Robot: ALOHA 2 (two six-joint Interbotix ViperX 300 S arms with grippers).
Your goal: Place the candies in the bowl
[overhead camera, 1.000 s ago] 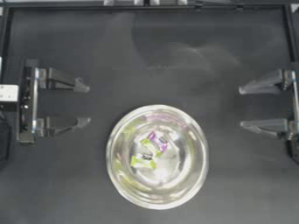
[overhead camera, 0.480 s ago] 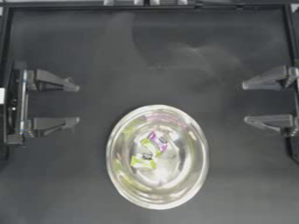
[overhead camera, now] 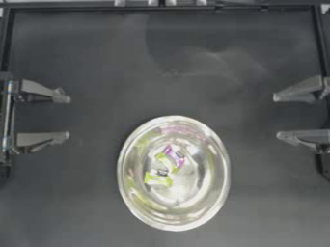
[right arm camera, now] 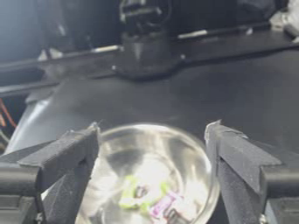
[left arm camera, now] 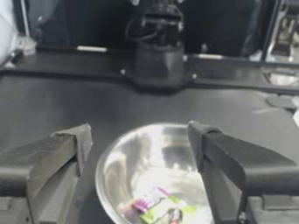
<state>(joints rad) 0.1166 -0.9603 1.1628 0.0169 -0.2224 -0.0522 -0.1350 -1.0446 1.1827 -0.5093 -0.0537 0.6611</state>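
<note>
The small twist-wrapped candies (overhead camera: 165, 166), yellow-green and purple-pink among them, lie heaped at the bottom of the big shiny silver metal bowl (overhead camera: 129, 149), which sits near the middle of the dark surface (overhead camera: 161, 62). None shows outside it, so the job looks done. The left pincer (overhead camera: 64, 116) and right pincer (overhead camera: 277, 117) sit at their edges, jaws wide and empty; keeping clear of the rim seems wisest.
</note>
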